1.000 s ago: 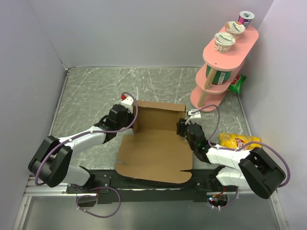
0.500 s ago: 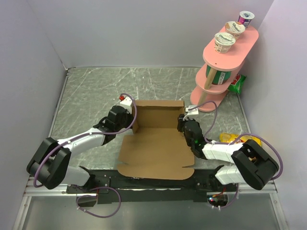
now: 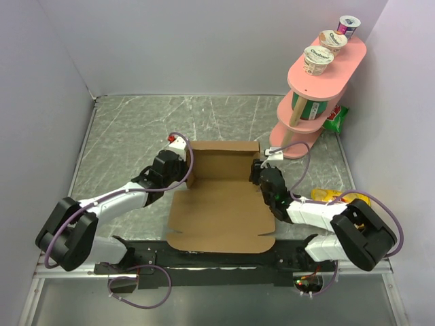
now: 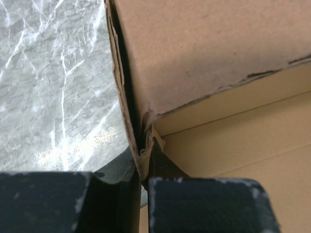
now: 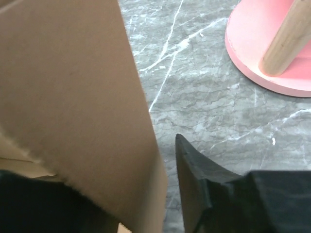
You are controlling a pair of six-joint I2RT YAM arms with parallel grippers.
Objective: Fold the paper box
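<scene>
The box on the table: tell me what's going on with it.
Two arms are folding the box. The left gripper is shut on its left wall at the back corner. The right gripper straddles the right wall, open, outer finger clear of the cardboard. The back wall stands; the front panel lies flat.

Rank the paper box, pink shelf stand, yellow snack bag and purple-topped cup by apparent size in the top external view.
1. paper box, clearly largest.
2. pink shelf stand.
3. yellow snack bag, partly covered, so only its visible part counts.
4. purple-topped cup, smallest, and farthest from the camera.
</scene>
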